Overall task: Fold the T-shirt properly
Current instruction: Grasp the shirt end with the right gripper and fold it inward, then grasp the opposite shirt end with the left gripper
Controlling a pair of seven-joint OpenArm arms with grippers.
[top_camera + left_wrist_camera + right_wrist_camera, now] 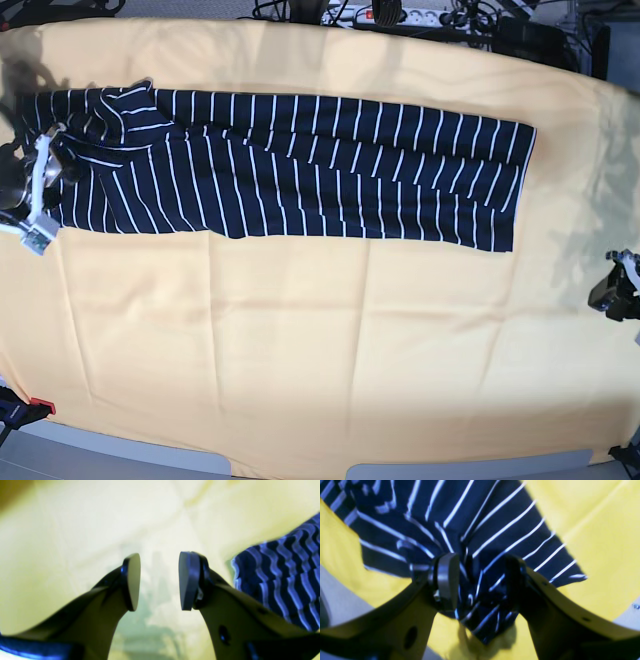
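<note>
Navy cloth with thin white stripes: the T-shirt (pixel 290 165) lies as a long band across the top of the bench (pixel 330 340), running from 9 o'clock to 3 o'clock in the base view, on a yellow cover (pixel 300 320). It looks already folded lengthwise; sleeves are not visible. At its 9 o'clock end the cloth is bunched and wrinkled.

We see the right claw (pixel 480 582) at that bunched end, its jaws apart with rumpled striped cloth (pixel 480 590) showing in the gap between them. Not clamped as far as we can tell; whether the pads touch the cloth is unclear through the blur.

The left claw (pixel 160 581) has jaws apart and nothing between them, only the cover below. A corner of the shirt (pixel 282 580) shows at its 3 o'clock. In the base view this arm (pixel 618 288) sits well clear of the garment, at about 4 o'clock from it.

We judge the next fold is end over end. To do it well: pinch both layers cleanly at the end hem, not a wad; smooth the bunch first; bring the left claw to the far end so the edges stay square.
</note>
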